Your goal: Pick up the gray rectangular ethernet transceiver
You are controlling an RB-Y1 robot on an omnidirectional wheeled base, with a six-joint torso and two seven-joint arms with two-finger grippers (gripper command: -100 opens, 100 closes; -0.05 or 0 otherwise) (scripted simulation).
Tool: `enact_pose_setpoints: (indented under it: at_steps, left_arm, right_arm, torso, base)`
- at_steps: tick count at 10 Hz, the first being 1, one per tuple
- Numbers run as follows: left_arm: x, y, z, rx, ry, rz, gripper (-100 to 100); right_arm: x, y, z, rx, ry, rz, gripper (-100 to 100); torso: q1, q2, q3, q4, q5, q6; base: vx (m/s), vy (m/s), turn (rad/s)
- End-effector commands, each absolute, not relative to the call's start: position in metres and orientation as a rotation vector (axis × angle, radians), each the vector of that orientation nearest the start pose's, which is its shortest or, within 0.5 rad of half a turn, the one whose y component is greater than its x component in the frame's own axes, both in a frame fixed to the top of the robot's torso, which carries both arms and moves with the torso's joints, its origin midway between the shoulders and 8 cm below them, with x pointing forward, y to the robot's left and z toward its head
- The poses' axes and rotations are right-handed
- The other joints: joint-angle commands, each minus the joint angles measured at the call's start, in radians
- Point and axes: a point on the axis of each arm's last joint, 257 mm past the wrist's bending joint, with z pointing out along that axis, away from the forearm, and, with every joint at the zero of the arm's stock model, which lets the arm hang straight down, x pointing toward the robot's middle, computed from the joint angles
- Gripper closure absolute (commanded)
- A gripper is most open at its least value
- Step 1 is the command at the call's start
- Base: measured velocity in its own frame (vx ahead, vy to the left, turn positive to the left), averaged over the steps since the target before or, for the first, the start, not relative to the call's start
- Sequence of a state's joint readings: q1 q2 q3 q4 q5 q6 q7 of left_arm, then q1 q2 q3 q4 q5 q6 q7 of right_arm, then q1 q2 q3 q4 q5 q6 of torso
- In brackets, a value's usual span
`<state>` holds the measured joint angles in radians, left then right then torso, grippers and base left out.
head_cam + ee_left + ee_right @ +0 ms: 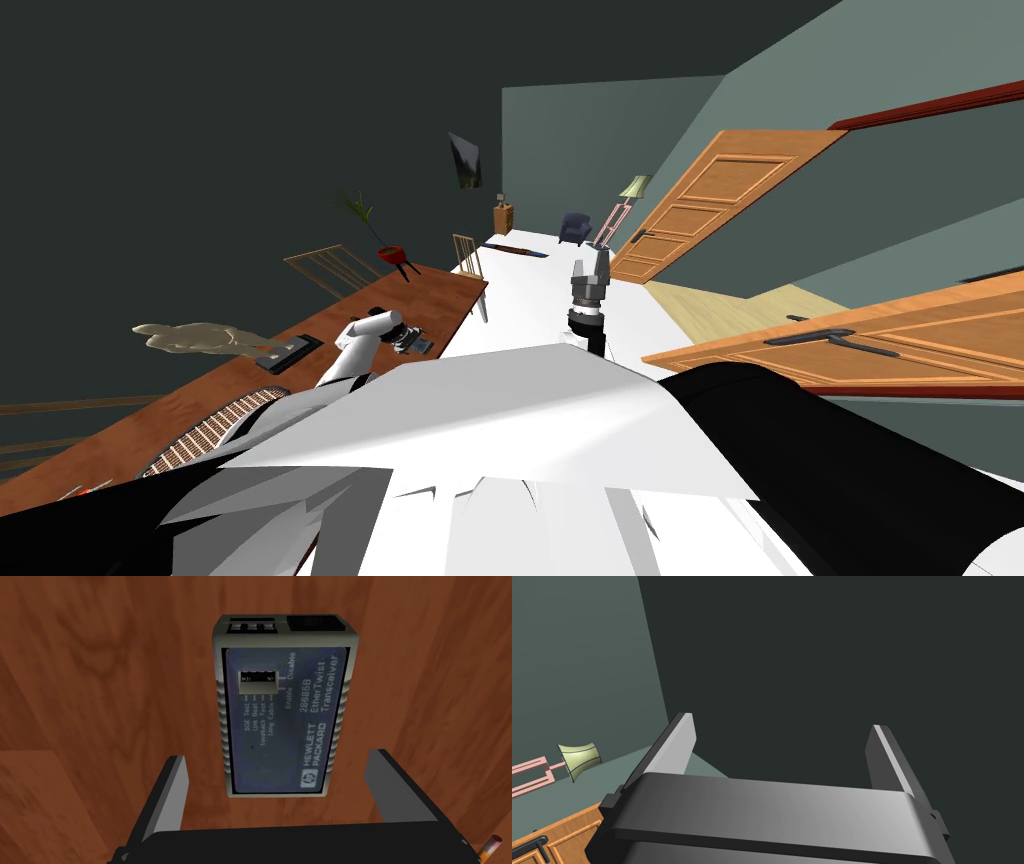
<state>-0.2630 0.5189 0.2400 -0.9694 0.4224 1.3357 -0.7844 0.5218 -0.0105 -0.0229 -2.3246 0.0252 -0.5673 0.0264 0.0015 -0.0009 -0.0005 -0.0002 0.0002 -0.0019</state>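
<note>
The ethernet transceiver (pixel 284 707) is a grey rectangular box with a dark blue label, lying flat on the wooden table (pixel 100 701). My left gripper (pixel 280 771) is open right above it, and its two fingers straddle the near end of the box without touching its sides. In the head view the left gripper (pixel 408 338) reaches down over the small grey box (pixel 422 345) on the brown table (pixel 300 375). My right gripper (pixel 592 262) is raised over the white floor, fingers open and empty; the right wrist view shows its fingers (pixel 677 743) spread apart.
On the table lie a dark flat device (pixel 288 352), a round woven mat (pixel 205 435), a red pot with a plant (pixel 390 254) and a pencil tip (pixel 489 848). Wooden chairs (pixel 330 268) stand behind the table. Open wooden doors (pixel 720 205) are to the right.
</note>
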Motion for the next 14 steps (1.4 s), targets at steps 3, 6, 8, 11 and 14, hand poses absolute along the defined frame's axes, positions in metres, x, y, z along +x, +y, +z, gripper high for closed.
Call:
enact_pose_setpoints:
  at_steps: [3,6,8,11,14]
  left_arm:
    - [0.329,0.461,-0.491,-1.717,2.561,0.008,-100]
    - [0.329,0.462,-0.488,-1.717,2.563,0.011,100]
    - [0.329,0.462,-0.488,-1.717,2.563,0.01,100]
    - [0.333,0.469,-0.476,-1.709,2.567,0.008,100]
    - [0.336,0.472,-0.47,-1.705,2.568,0.009,100]
  right_arm:
    - [0.321,-0.279,0.05,0.545,0.578,1.253,0]
    - [0.321,-0.279,0.05,0.545,0.578,1.253,0]
    - [0.321,-0.279,0.05,0.545,0.578,1.253,0]
    - [0.321,-0.279,0.05,0.545,0.578,1.253,0]
    - [0.321,-0.279,0.05,0.545,0.578,1.253,0]
  torso:
    - [0.002,0.0,0.0,0.0,0.0,0.0]
    - [-0.001,0.0,0.0,0.0,0.0,0.001]
    - [-0.001,0.0,0.0,0.0,0.0,0.0]
    - [-0.001,-0.001,0.0,0.0,0.0,0.0]
    - [-0.006,0.0,0.0,0.001,-0.001,0.0]
  base:
    - [0.005,0.045,-0.031]
    - [0.0,0.005,-0.002]
    - [0.0,0.0,0.0]
    - [-0.002,-0.011,0.012]
    - [-0.002,-0.049,0.034]
